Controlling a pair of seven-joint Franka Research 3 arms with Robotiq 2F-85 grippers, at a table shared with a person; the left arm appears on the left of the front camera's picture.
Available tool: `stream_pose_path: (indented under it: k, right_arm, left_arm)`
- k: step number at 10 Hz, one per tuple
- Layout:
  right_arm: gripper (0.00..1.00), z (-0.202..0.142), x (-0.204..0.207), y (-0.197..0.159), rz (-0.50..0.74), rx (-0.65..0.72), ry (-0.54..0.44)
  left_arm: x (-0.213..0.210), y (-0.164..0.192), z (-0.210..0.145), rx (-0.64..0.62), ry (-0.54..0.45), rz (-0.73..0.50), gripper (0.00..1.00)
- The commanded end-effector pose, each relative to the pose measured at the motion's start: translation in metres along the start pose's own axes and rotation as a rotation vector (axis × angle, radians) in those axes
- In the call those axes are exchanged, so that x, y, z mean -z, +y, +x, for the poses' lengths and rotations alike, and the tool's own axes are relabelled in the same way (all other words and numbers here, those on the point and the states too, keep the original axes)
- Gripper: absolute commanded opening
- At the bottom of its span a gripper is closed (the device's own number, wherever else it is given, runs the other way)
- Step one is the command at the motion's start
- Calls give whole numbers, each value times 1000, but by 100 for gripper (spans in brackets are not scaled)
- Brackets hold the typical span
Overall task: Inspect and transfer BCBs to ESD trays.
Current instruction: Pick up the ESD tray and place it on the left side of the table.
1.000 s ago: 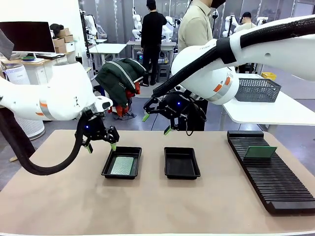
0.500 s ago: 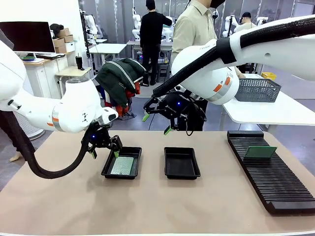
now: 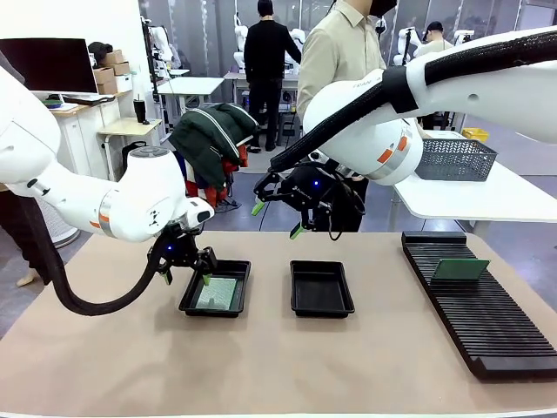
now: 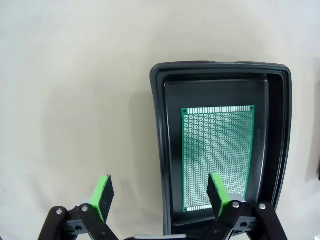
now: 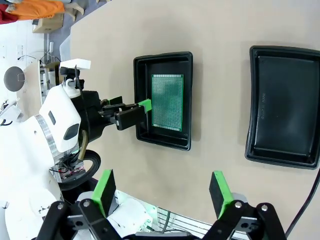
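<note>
Green on black: one circuit board (image 4: 217,160) lies flat on the floor of the left tray (image 3: 186,306), its long side running along the tray's long side, away from the robot. The empty tray (image 3: 322,294) sits just beside it on the right. A second board (image 3: 461,269) stands on its long edge in the slotted rack (image 3: 496,331) over on the robot's right, well apart from both trays.

The left gripper (image 3: 185,277) is low over the left tray, jaws spread wide with nothing between them. In its wrist view it straddles the tray's outer rim. One finger is over the bare table (image 3: 261,366) and the other over the near end of the board. I can't tell if that finger touches the board. That board looks delivered to me.

The right gripper (image 3: 277,219) hangs high above the two trays, also spread wide, holding nothing.

What matters for the next move, I reckon, is that the second board lies off to the right of the right gripper and lower down, so the right arm is clearly the nearer one. The board's long axis runs across the rack, side to side in the front view. The fingers would probably want to drop over its top edge and pinch the two faces. The empty tray sits between the rack and the left tray, so it's a short hop.
</note>
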State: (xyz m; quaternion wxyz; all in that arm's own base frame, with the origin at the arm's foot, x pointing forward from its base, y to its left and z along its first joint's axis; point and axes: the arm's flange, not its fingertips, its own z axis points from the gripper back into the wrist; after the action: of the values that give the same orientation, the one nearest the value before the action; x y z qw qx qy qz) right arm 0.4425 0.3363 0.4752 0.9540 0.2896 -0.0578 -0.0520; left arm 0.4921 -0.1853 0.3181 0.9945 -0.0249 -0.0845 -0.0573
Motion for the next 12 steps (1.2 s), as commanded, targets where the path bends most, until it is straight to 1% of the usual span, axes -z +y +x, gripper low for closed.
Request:
stream_pose_path:
  k: [1, 2, 3, 11, 12]
  right_arm:
    - [100, 1, 2, 1, -17, 15, -16]
    - [100, 1, 2, 1, -17, 15, -16]
    - [100, 1, 2, 1, -17, 15, -16]
    - [100, 1, 2, 1, -17, 15, -16]
    - [100, 1, 2, 1, -17, 15, -16]
  left_arm:
    - [5, -7, 4, -12, -14, 36, 100]
    - [5, -7, 4, -29, -13, 38, 100]
    - [1, -1, 1, 4, -1, 6, 100]
    - [1, -2, 1, 0, -1, 9, 100]
    - [1, -1, 3, -7, 16, 12, 94]
